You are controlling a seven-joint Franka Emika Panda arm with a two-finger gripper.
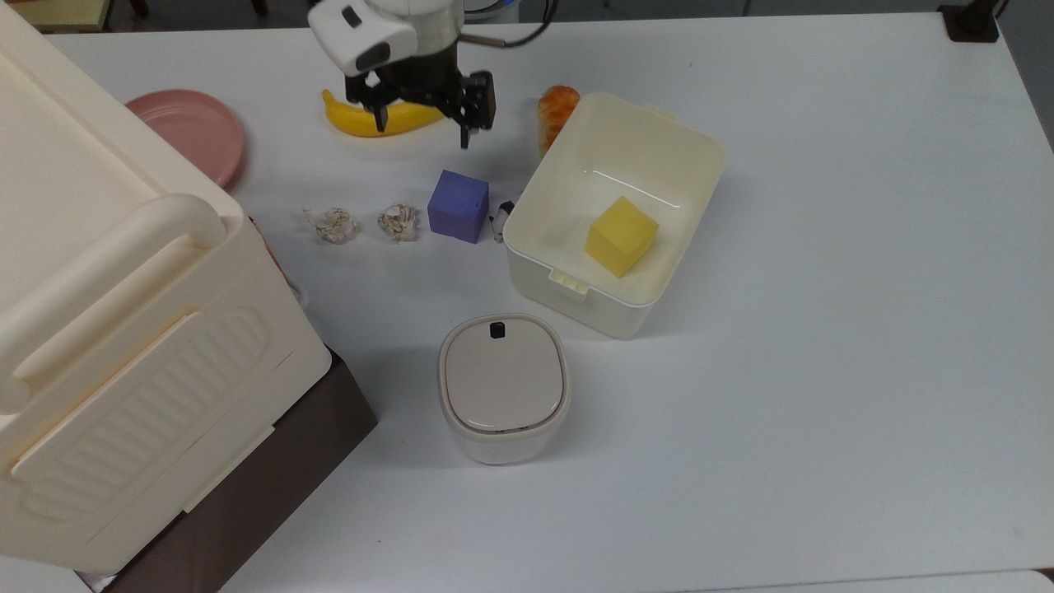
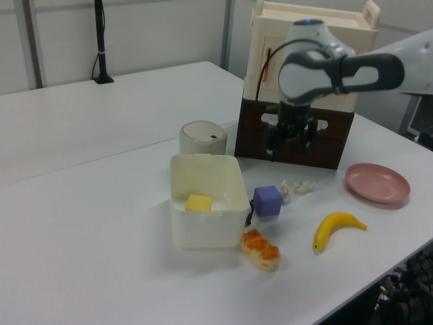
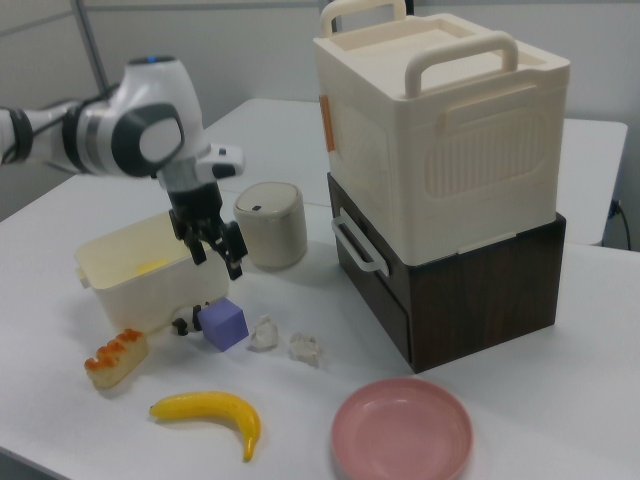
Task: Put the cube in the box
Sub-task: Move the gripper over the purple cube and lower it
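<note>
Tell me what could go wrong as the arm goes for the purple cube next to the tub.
1. The purple cube sits close to the cream tub, with a small dark item between them, so a finger of the open gripper might catch either one.
2. A yellow cube already lies in the tub, so the purple cube could land on it and tip.
</note>
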